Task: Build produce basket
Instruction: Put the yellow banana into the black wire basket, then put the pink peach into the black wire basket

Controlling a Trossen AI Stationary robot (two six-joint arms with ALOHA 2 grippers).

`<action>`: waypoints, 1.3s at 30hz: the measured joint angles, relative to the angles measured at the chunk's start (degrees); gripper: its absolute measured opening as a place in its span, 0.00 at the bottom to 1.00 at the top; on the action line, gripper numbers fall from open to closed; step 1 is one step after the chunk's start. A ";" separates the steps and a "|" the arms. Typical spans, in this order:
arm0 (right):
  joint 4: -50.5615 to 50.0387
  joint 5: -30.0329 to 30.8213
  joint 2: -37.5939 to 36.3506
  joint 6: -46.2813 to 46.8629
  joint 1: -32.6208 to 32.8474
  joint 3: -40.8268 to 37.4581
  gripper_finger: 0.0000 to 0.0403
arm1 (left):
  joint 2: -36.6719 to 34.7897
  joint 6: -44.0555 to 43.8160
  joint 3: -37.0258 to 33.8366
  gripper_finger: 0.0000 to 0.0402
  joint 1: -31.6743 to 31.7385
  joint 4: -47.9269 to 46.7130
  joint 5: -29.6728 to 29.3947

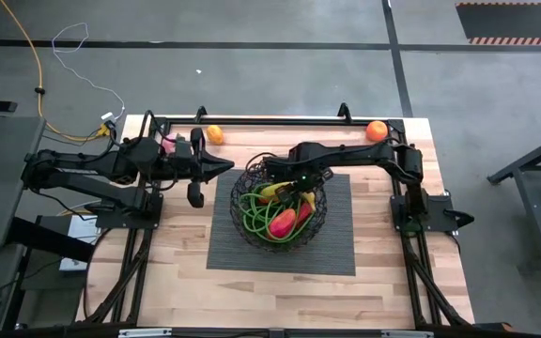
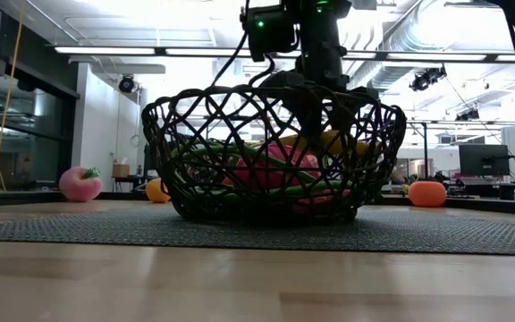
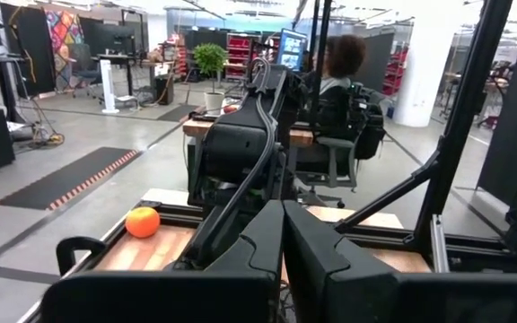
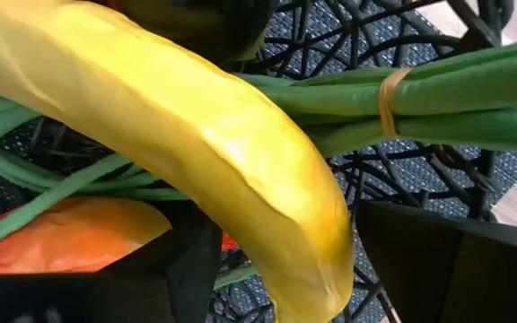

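Basket (image 1: 252, 192) sits on mat (image 1: 336, 249), mid-counter. Right hand (image 1: 294, 192) is down inside it, fingers apart either side of banana (image 4: 196, 144), above beans (image 4: 456, 99). Left hand (image 1: 222, 167) is closed, beside basket. An orange and an oval yellow-orange fruit lie at the far edge.

The right arm (image 1: 346, 155) and piled produce (image 1: 285, 218) crowd the basket (image 1: 252, 202); bare table (image 1: 280, 296) surrounds it.

I see a black criss-cross wire basket (image 1: 280, 202) on a dark ribbed mat (image 1: 332, 246), holding a yellow banana (image 4: 196, 135), green beans (image 4: 456, 99) (banded in yellow) and a red pepper (image 1: 283, 222), with an orange and an oval yellow-orange fruit at the frame's top.
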 joint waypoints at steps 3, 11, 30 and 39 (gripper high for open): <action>-0.03 -0.01 -0.09 -0.83 0.00 0.00 0.60 | 0.00 0.87 0.00 0.00 0.00 0.00 -0.02; -1.30 -1.95 -3.60 -4.11 0.00 0.00 0.60 | 0.00 0.56 0.00 0.00 0.00 0.02 -0.02; -8.67 11.19 -23.14 -16.74 4.50 -6.76 0.60 | 0.00 -2.57 0.00 0.00 0.04 -0.06 1.05; 24.02 1.34 -49.39 -10.13 6.33 -39.80 0.60 | -0.17 -6.75 0.00 0.00 0.02 -3.10 5.94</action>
